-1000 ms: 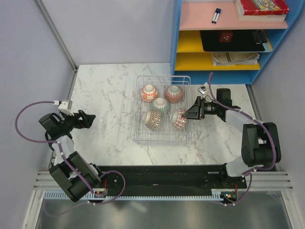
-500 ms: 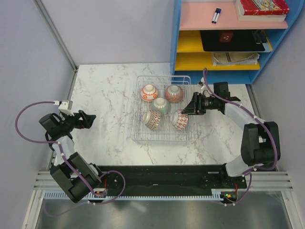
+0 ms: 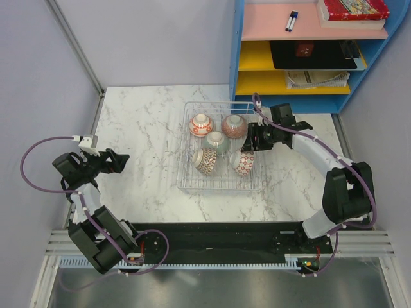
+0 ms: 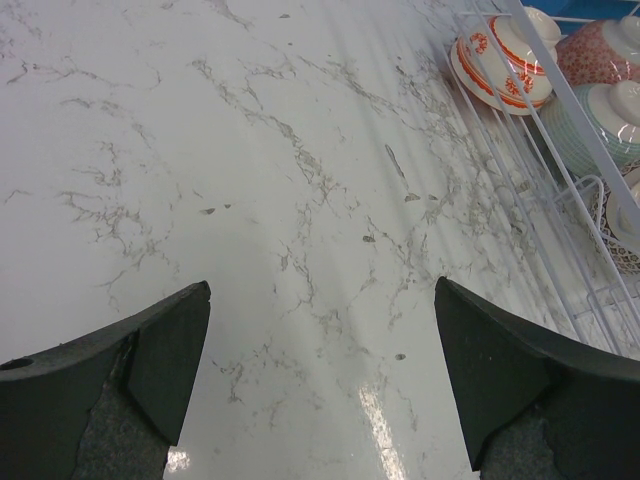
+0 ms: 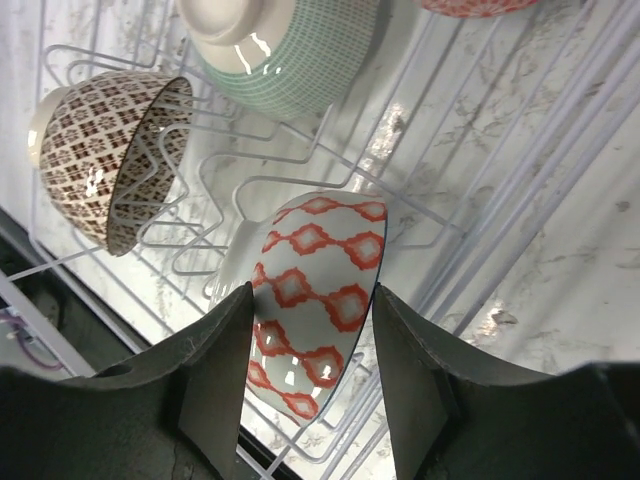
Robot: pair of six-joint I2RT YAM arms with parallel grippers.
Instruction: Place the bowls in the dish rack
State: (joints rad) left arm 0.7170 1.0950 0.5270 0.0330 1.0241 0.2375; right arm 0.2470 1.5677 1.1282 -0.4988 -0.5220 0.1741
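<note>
The dish rack [image 3: 186,181] holds all five bowls. The red-and-white bowl [image 3: 201,124] and the reddish-brown bowl [image 3: 234,126] are at the back, and the pale green bowl [image 3: 218,142] is in the middle. The brown patterned bowl [image 3: 206,161] and the red-diamond bowl [image 3: 243,163] stand on edge at the front. My right gripper [image 3: 253,138] is open above the rack's right side, with the red-diamond bowl [image 5: 320,255] between its fingers [image 5: 225,350]. My left gripper [image 3: 120,160] is open and empty over bare marble, far left of the rack.
A blue shelf unit [image 3: 239,51] with pens, books and papers stands behind the rack at the back right. The grey wall edge [image 3: 96,96] runs along the table's left side. The rack's wire side [image 4: 520,150] shows at the right of the left wrist view.
My right gripper has moved a little toward the rack's rear. The red-diamond bowl stays standing in the rack. The left arm has not moved.
</note>
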